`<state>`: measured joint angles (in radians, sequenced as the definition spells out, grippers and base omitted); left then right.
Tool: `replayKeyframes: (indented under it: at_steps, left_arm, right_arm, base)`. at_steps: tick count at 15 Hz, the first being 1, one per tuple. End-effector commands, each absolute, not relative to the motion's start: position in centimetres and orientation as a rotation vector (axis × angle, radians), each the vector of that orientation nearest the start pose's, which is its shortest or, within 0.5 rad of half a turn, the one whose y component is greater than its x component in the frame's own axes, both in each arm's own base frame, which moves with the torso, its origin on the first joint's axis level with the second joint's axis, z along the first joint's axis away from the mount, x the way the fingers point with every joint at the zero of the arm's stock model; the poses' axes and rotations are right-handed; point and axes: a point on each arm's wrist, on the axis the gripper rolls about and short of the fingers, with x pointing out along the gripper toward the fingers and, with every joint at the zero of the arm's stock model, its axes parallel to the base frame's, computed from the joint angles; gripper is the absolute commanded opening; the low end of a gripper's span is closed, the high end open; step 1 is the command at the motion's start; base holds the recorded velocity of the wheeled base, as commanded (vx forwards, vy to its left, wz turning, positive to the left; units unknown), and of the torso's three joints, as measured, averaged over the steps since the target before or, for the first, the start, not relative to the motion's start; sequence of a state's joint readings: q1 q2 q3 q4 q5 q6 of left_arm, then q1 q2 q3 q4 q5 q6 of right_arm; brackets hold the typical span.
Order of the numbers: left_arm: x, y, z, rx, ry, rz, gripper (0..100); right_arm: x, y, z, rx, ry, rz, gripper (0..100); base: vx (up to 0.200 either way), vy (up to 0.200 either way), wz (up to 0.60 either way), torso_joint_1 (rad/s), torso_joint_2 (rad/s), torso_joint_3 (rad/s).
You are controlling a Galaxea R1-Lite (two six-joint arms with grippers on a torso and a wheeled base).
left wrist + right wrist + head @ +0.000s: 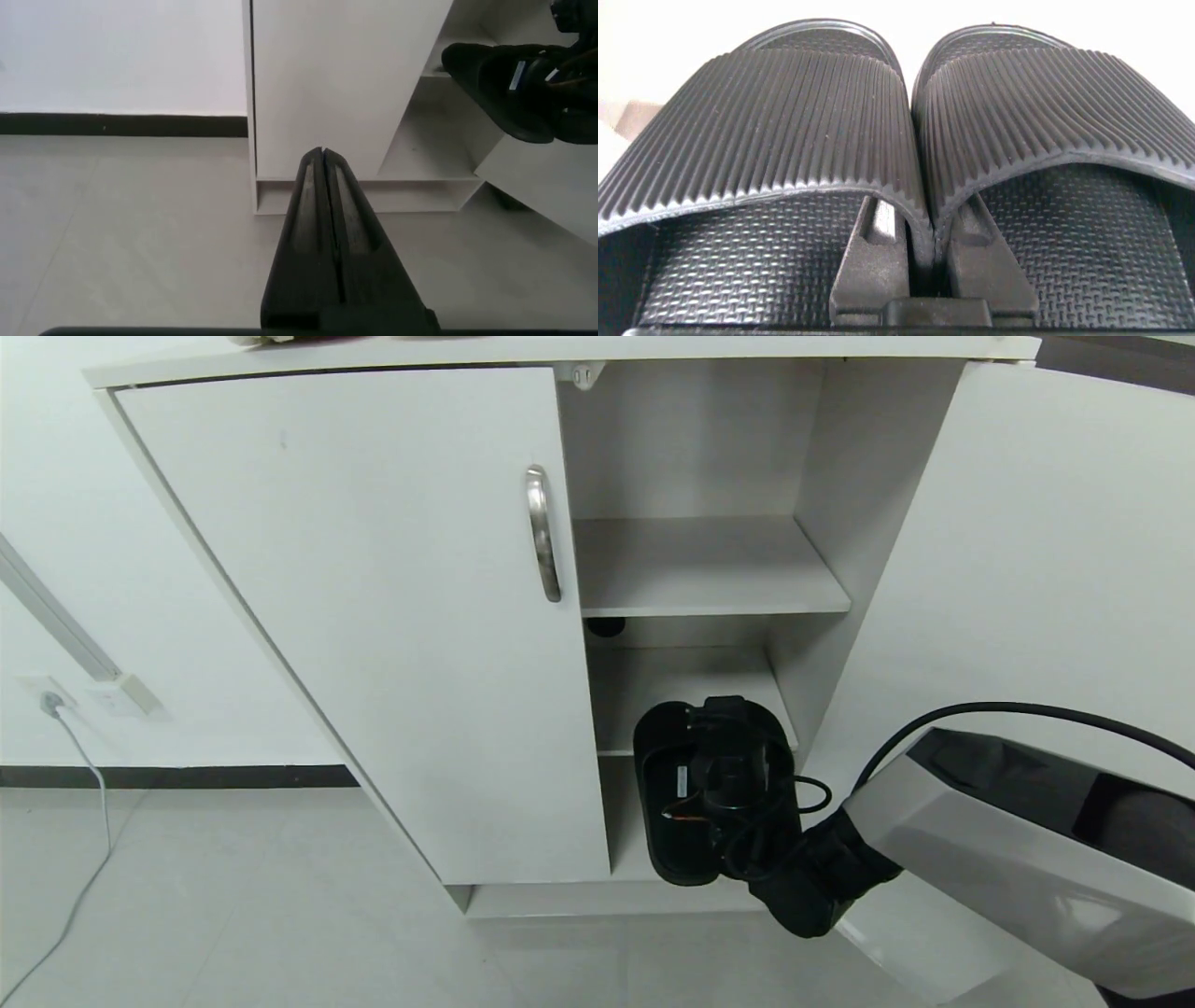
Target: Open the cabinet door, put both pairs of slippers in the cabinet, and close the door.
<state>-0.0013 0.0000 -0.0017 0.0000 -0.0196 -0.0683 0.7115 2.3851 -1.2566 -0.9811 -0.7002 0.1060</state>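
Right gripper (920, 222) clamps 1 pair of black slippers (785, 121) by adjoining straps, at lower opening of cabinet (373, 616). Left gripper (322, 161) closed, empty. Risk: toes catching lower shelf (672, 677), pair twisting loose.

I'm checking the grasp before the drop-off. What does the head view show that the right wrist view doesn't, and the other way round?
Head view adds: the cabinet with its right door open, its left door shut, bare shelves, and the black slippers held at the lower opening. Right wrist view adds: the right gripper close up, its fingers under the ribbed straps, pinching the pair's adjoining inner walls. Shared: the black slippers, side by side.
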Motion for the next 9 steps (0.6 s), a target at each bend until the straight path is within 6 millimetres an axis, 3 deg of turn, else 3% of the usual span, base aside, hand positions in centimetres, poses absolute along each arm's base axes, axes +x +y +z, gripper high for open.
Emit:
replayKeyframes:
  at_steps: [1,4,9]
  left_arm:
    - [-2.3,0.0,7.6,-0.069,0.001,-0.021,0]
    - [-2.3,0.0,7.6,-0.074,0.001,-0.020,0]
    - [-2.3,0.0,7.6,-0.078,0.000,-0.009,0]
  right_arm:
    - [35.6,28.8,6.4,0.006,0.117,0.005,0]
    - [35.7,28.7,6.3,0.007,0.116,0.002,0]
    - [36.9,27.9,5.6,0.000,0.123,-0.015,0]
  base:
    - [0.200,0.000,0.00,0.002,0.00,0.002]
    - [0.200,0.000,0.00,0.005,0.00,0.002]
    - [0.000,0.000,0.00,0.000,0.00,0.000]
